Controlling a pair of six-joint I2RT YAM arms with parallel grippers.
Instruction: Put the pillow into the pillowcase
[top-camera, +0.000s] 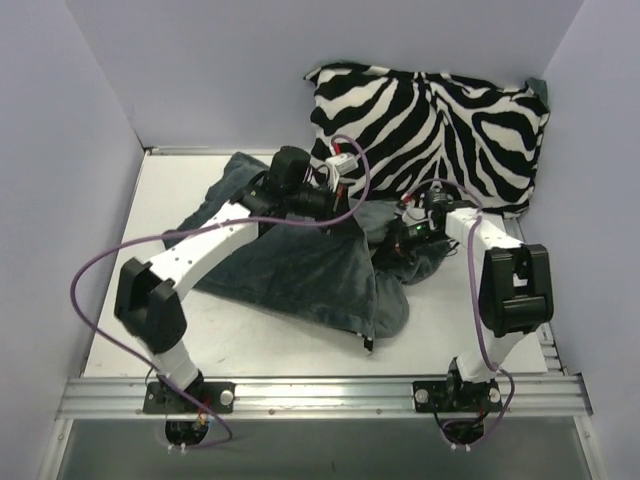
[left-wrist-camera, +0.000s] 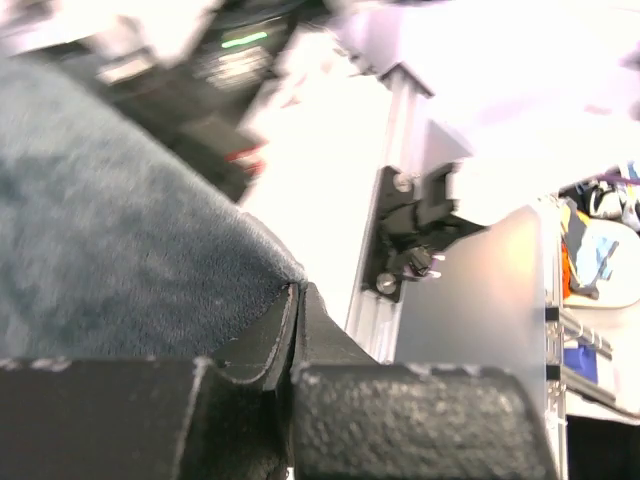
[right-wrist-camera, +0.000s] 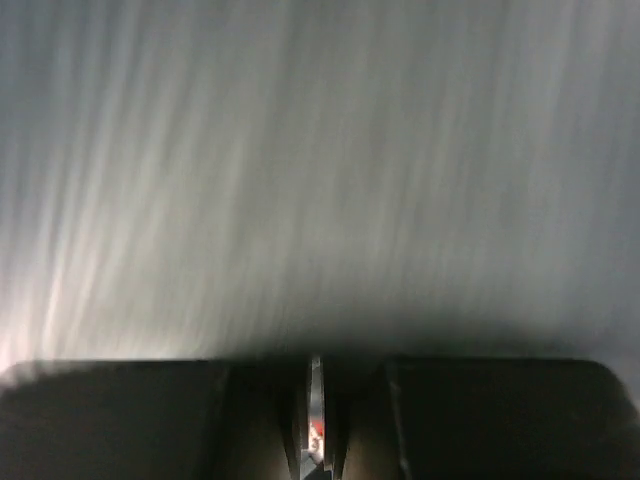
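Observation:
The pillowcase (top-camera: 300, 270) lies crumpled across the middle of the table, dark grey-teal plush side up. My left gripper (top-camera: 335, 207) is at its far edge. In the left wrist view the left gripper (left-wrist-camera: 295, 292) is shut on a seam edge of the plush pillowcase (left-wrist-camera: 120, 220). My right gripper (top-camera: 407, 235) sits in the folds at the cover's right end. In the right wrist view the right gripper (right-wrist-camera: 315, 365) is closed to a thin slit, and blurred grey pillowcase fabric (right-wrist-camera: 320, 180) fills the frame. The cream-yellow pillow is out of view.
A plump zebra-print cushion (top-camera: 430, 125) leans against the back wall at the right. Lilac walls close in the table on three sides. An aluminium rail (top-camera: 320, 395) runs along the near edge by the arm bases.

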